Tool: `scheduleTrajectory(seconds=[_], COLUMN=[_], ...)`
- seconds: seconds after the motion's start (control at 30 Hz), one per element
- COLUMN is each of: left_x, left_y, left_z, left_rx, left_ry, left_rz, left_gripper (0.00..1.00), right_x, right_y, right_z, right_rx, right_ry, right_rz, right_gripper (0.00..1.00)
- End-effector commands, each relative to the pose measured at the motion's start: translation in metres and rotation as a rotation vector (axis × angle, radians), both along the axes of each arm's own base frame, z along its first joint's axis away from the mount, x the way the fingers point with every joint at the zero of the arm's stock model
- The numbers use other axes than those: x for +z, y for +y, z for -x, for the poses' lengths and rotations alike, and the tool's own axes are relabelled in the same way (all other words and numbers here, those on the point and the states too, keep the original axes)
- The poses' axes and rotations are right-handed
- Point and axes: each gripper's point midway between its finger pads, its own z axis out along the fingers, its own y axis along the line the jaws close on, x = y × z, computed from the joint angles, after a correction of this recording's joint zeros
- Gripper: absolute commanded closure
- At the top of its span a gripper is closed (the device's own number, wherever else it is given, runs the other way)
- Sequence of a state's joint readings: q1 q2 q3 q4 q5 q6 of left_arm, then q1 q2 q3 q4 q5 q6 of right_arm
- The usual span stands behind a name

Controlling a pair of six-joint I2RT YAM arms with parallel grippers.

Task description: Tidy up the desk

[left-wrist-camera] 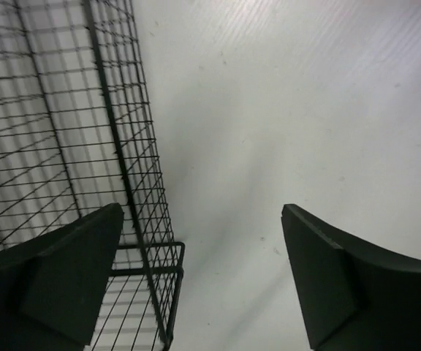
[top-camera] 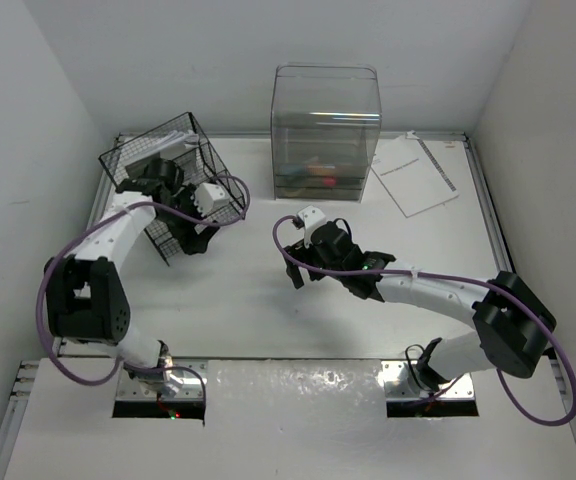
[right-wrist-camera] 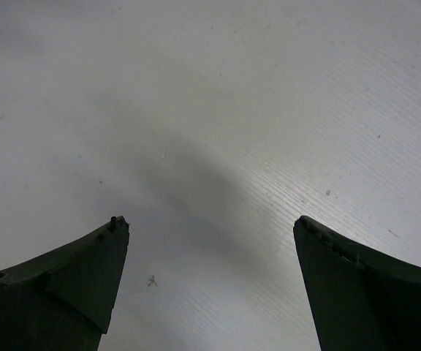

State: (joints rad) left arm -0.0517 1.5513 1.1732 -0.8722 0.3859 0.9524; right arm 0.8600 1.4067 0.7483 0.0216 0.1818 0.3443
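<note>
White flat desk tabletop point(top-camera: 258, 320): matt, finely ribbed, faintly specked.
Black wire-mesh basket point(top-camera: 208, 158): thin metal wire, dull coating.
Clear rectangular box point(top-camera: 326, 110): glossy see-through plastic.
White printed sheet point(top-camera: 415, 176): smooth matt paper.

Wire basket point(left-wrist-camera: 64, 146): on the desk point(left-wrist-camera: 305, 110), just beside the left gripper point(left-wrist-camera: 202, 212), mesh wall on the left finger's side.
Right gripper point(right-wrist-camera: 210, 219): above bare desk, well apart from the left gripper, to its right.
Box point(top-camera: 326, 110): beyond the right gripper, at the desk's far edge, small items inside.
Paper sheet point(top-camera: 415, 175): flat on the desk, just right of the box, beyond the right gripper.
</note>
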Motion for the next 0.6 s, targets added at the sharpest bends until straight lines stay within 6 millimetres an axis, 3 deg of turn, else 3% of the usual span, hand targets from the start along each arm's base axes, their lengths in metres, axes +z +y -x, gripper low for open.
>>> scheduleTrajectory(seconds=[0.0, 0.1, 0.17, 0.27, 0.3, 0.37, 0.43, 0.5, 0.57], left_x=[0.077, 0.127, 0.14, 0.137, 0.129, 0.114, 0.118, 0.116, 0.133], left_y=[-0.019, -0.024, -0.024, -0.014, -0.009, 0.001, 0.002, 0.018, 0.028], left_z=[-0.01, -0.016, -0.017, -0.024, -0.03, -0.036, -0.044, -0.058, -0.08], left_rx=[-0.042, 0.002, 0.007, 0.061, 0.083, 0.132, 0.148, 0.211, 0.277], left_ry=[-0.184, -0.3, -0.329, -0.316, -0.287, -0.214, -0.195, -0.18, -0.256], left_rz=[0.104, 0.153, 0.161, 0.119, 0.105, 0.102, 0.116, 0.117, 0.107], left_gripper=[0.1, 0.05, 0.05, 0.23, 0.39, 0.6, 0.73, 0.76, 0.74], right_x=[0.014, 0.013, 0.011, 0.009, 0.008, 0.007, 0.006, 0.007, 0.007], right_y=[0.008, 0.007, 0.006, 0.005, 0.004, 0.003, 0.002, 0.002, 0.002], right_z=[-0.002, -0.002, -0.001, 0.0, 0.001, 0.001, 0.002, 0.002, 0.002], right_rx=[0.002, 0.0, -0.002, -0.007, -0.007, -0.011, -0.009, -0.008, -0.008], right_ry=[-0.027, -0.026, -0.024, -0.02, -0.02, -0.02, -0.02, -0.024, -0.023], right_rz=[-0.053, -0.052, -0.05, -0.055, -0.055, -0.055, -0.05, -0.053, -0.054], right_gripper=[0.09, 0.09, 0.1, 0.1, 0.09, 0.09, 0.09, 0.09, 0.09])
